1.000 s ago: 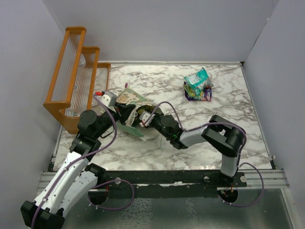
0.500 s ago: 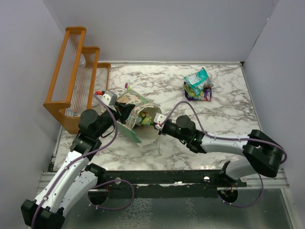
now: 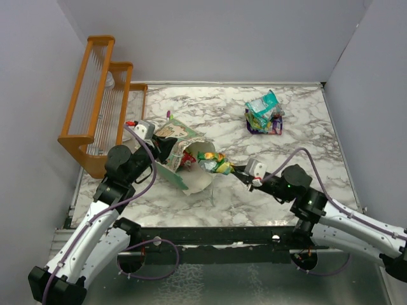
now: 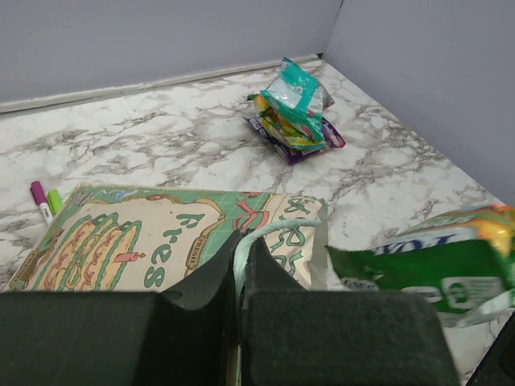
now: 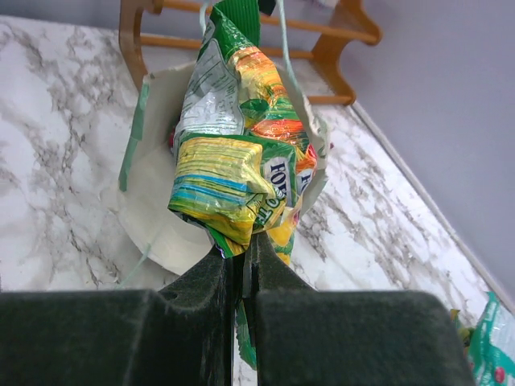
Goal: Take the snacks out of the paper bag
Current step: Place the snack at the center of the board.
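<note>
At the tips of the right gripper (image 5: 244, 249), a crumpled green and yellow snack packet (image 5: 233, 161) is pinched by its lower edge. The jaws are closed on the foil with barely a sliver between them. The packet is mostly out of the paper bag (image 5: 149, 225), which lies on its side straight ahead of that gripper with its cream lining facing it. Whether the packet's far end has cleared the lip I can't tell.

At the bag's other side, the left gripper (image 4: 239, 261) has its fingers pressed tight together on the bag's string. A pale loop, the string handle (image 4: 278, 228) I think, curls out just above them. It looks to be steadying the bag while the other arm pulls.

Well off to the right gripper's right, on the marble table (image 3: 299, 140), sits a small heap of packets (image 3: 264, 113) in teal, purple and yellow. I'd say a good part of the emptying is done. This packet is out but not set down. Beyond it, in the bag's mouth, I can make out a bit of red (image 3: 187, 159), probably at least one more to fetch. How many lie deeper I can't tell.

Two markers (image 4: 42, 201) lie just beyond the bag's printed face, and the orange rack (image 3: 95, 101) stands off behind the left gripper.
</note>
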